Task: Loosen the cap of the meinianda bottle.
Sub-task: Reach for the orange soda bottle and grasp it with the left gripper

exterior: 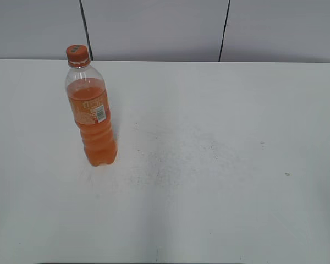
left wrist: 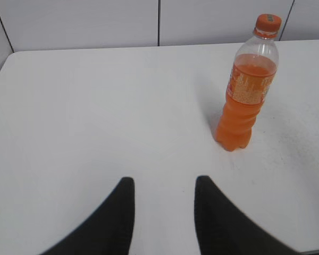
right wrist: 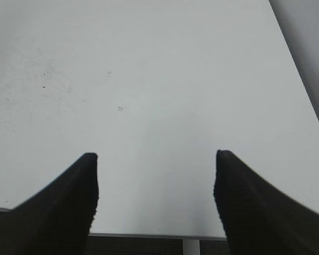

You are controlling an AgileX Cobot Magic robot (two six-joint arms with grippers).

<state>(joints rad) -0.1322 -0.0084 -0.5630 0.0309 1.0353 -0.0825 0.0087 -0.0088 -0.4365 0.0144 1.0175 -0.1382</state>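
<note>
Nothing is yet done: the meinianda bottle (exterior: 92, 116) stands upright at the table's (exterior: 220, 165) left, the cap (exterior: 77, 54) untouched, while the left gripper (left wrist: 164, 199) and right gripper (right wrist: 155, 178) are held apart, empty, well away.

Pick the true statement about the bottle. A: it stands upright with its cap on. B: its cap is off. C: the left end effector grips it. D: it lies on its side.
A: the meinianda bottle stands upright on the table, with the cap on its neck.
</note>
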